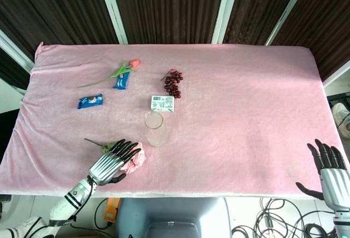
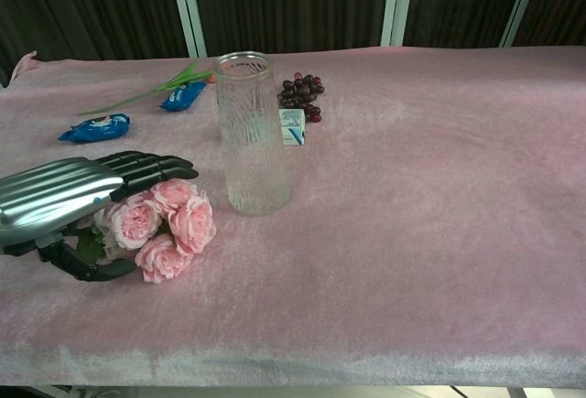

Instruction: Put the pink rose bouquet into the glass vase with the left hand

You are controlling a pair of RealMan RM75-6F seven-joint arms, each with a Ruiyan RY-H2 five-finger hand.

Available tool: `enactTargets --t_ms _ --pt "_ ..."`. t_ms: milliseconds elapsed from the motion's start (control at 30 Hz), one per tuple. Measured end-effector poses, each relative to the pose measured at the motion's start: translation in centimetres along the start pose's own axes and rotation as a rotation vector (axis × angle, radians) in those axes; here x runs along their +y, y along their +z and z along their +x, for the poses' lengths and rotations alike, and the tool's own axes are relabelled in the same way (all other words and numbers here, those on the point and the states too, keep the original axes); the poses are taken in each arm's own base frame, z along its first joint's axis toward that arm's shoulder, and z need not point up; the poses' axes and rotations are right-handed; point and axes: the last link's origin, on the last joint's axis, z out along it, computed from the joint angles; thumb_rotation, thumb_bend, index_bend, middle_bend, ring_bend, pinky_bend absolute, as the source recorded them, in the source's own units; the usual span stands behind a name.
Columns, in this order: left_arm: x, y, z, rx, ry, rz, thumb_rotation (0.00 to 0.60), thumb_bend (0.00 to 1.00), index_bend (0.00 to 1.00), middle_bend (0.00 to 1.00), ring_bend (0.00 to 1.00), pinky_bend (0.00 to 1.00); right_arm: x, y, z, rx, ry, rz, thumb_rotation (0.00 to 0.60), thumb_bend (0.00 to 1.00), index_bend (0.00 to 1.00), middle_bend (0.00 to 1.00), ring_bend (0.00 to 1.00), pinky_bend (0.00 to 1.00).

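Observation:
The pink rose bouquet (image 1: 136,159) (image 2: 160,224) lies on the pink cloth near the front left edge, blooms pointing toward the vase. My left hand (image 1: 112,164) (image 2: 69,199) lies over its stems and leaves, fingers stretched across the top of the roses and thumb set apart below; nothing is gripped. The empty glass vase (image 1: 156,128) (image 2: 250,133) stands upright just right of and behind the roses. My right hand (image 1: 330,167) hovers at the front right corner with fingers spread, holding nothing. The bouquet's stems are mostly hidden under the left hand.
A single tulip (image 1: 117,73) and two blue packets (image 1: 90,100) (image 1: 122,80) lie at the back left. Dark grapes (image 1: 174,82) and a small white box (image 1: 163,103) sit behind the vase. Cables hang below the table's front edge.

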Motion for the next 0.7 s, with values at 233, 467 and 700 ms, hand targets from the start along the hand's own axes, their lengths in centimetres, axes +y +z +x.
enactTargets --t_ms 233,467,700 --pt "-0.2 0.4 -0.5 -0.014 -0.005 0.005 0.600 0.29 0.00 0.00 0.00 0.00 0.1 -0.2 0.2 0.012 0.003 -0.003 0.600 0.18 0.00 0.00 0.00 0.00" --pt "-0.4 0.9 -0.8 -0.030 0.017 0.014 0.600 0.29 0.00 0.00 0.02 0.14 0.1 -0.3 0.2 0.014 0.002 -0.003 0.600 0.18 0.00 0.00 0.00 0.00" --pt "-1.0 2.6 -3.0 -0.124 0.059 0.058 0.600 0.29 0.03 0.16 0.22 0.31 0.3 -0.5 0.3 0.016 0.005 -0.009 0.600 0.18 0.00 0.00 0.00 0.00"
